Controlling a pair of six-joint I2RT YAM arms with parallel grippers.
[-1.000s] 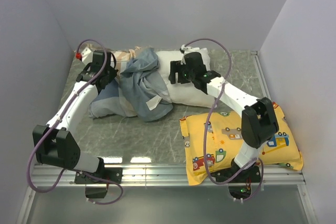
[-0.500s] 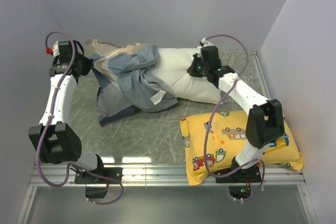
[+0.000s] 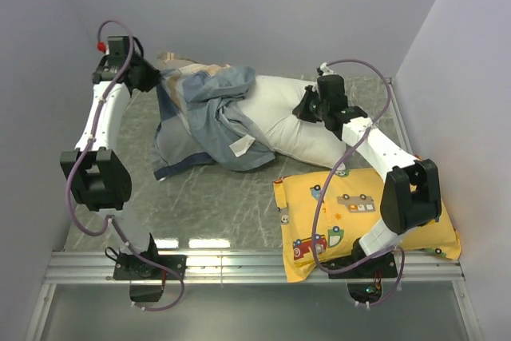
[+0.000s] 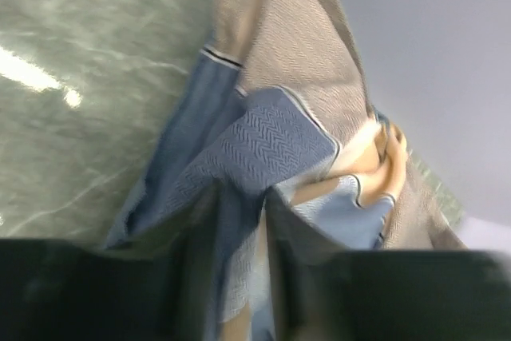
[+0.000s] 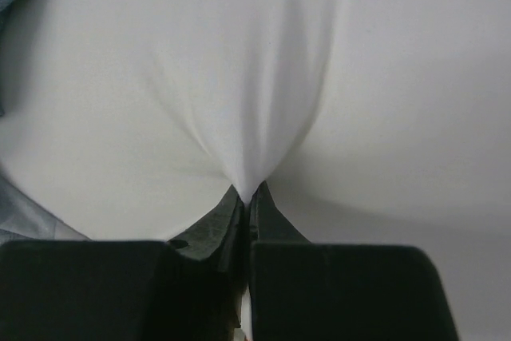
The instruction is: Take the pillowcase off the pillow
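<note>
The striped blue and grey pillowcase (image 3: 209, 113) lies bunched over the left end of the white pillow (image 3: 291, 121) at the back of the table. Its beige-edged end is drawn up to my left gripper (image 3: 153, 76) in the far left corner. In the left wrist view the pillowcase (image 4: 271, 141) runs between the blurred dark fingers of my left gripper (image 4: 243, 237), which stand only a little apart and are opening to let it go. My right gripper (image 3: 306, 109) is on the pillow's right part. Seen from the right wrist, that gripper (image 5: 247, 193) is shut on a pinch of the pillow (image 5: 239, 77).
A yellow pillow (image 3: 367, 213) with a cartoon-vehicle print lies at the front right, under the right arm. White walls close in at the left, back and right, with the left arm close to the left wall. A metal rail (image 3: 255, 261) runs along the near edge.
My left gripper has pulled the pillowcase back and left into the far corner, baring more of the pillow. My right gripper has shut on the pillow and shifted right.
</note>
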